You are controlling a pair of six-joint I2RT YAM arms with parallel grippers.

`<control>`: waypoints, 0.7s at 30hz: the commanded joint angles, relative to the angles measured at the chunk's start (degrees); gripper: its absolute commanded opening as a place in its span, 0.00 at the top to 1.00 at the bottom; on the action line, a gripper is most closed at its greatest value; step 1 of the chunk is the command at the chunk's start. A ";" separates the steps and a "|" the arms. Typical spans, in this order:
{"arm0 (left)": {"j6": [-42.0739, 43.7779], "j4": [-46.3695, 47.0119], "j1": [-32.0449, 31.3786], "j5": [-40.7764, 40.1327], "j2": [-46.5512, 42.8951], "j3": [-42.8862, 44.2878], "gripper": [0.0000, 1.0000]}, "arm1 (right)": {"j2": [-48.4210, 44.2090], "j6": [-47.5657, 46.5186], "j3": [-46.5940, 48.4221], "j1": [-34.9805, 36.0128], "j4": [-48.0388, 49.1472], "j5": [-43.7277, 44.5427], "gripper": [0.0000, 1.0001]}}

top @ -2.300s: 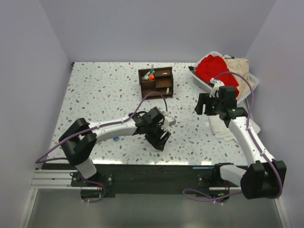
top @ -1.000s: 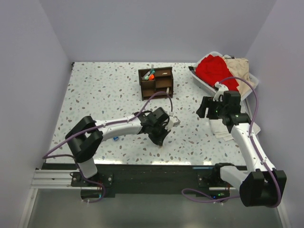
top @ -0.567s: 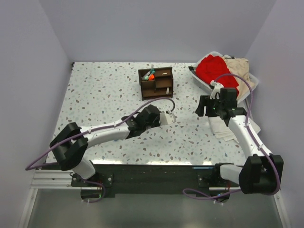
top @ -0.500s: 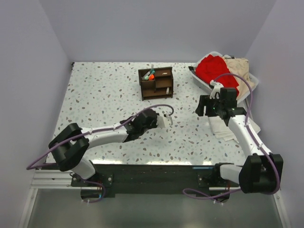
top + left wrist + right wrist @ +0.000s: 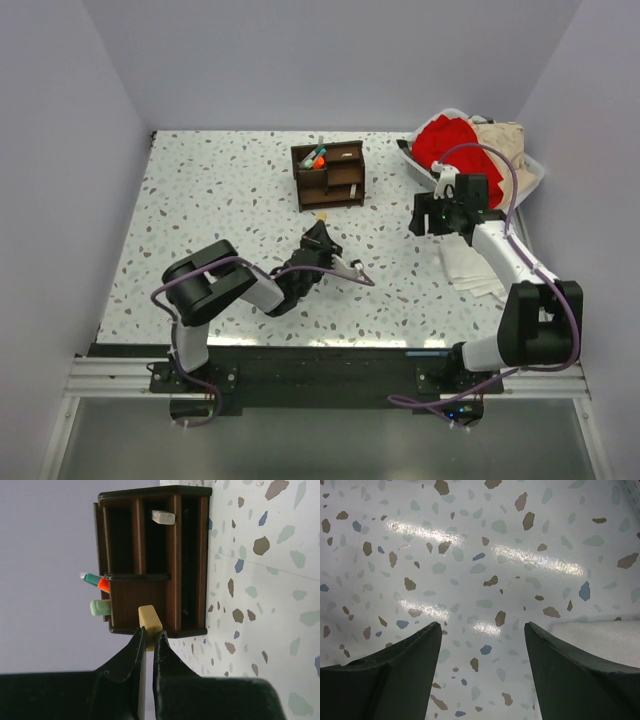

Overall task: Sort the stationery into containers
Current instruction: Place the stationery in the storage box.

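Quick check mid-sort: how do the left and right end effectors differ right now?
Grip: the left end effector is shut on a tan eraser; the right end effector is open and holds nothing.
Aim: the left end effector faces the brown organiser; the right end effector looks down on the speckled table, with the white cloth at the edge of its view.
Both are dark and two-fingered.

Tan eraser (image 5: 149,620) held just beside brown organiser (image 5: 174,555).

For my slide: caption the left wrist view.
Left gripper pinches a tan eraser block, facing the dark brown wooden desk organiser.
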 commanded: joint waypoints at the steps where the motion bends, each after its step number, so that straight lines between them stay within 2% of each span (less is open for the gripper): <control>1: 1.44 17.19 1.67 0.14 4.29 7.37 1.00 | 1.45 -0.92 3.59 -0.33 2.85 0.68 0.29; 6: -0.68 13.85 2.81 1.55 8.24 12.83 1.00 | 2.15 -1.45 4.56 -0.33 2.76 1.30 0.29; 14: -6.21 3.57 5.36 3.57 12.11 21.35 1.00 | 2.33 -1.62 4.74 -0.33 1.53 1.91 0.29; 21: -7.62 2.59 5.80 4.54 14.58 24.52 1.00 | 2.50 -1.88 5.71 -0.77 0.57 2.00 0.29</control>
